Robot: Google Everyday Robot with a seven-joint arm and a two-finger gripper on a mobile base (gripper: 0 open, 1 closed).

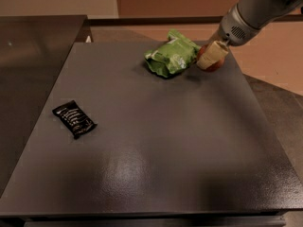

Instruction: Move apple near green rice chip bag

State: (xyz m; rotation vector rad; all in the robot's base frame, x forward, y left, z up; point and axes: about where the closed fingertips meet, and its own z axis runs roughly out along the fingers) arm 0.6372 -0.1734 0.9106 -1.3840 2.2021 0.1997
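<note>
Where the cream-coloured fingers [214, 55] close in, the apple [203, 52] sits clamped btwn them, so only slivers of red skin show at the top-left and lower edge of the gripper [210, 63]; the gripper is closed around the fruit w/ no visible gap. Apple and gripper are low over the far part of the table, and I cannot tell whether the apple touches the surface, though a soft shadow lies right under it. Just beside the gripper, toward picture-left, is the green rice chip bag [171, 56], puffy and wrinkled w/ white markings; its near edge almost meets the apple, and contact or not is unclear. The grey arm [253, 8] comes in from the upper-right corner and slopes down and left to the wrist, w/ a small perforated patch on the wrist housing, fingers pointing down-left toward the bag. Well away from the gripper, down toward the lower left of the view, a small black wrapper [74, 118] w/ white print lies flat and at a slant. All of it rests on a dark grey matte tabletop [165, 150] w/ a dull glare patch toward the near edge. Beyond the gripper is a tan floor and a brown wall; a second dark surface adjoins the table at far left.
</note>
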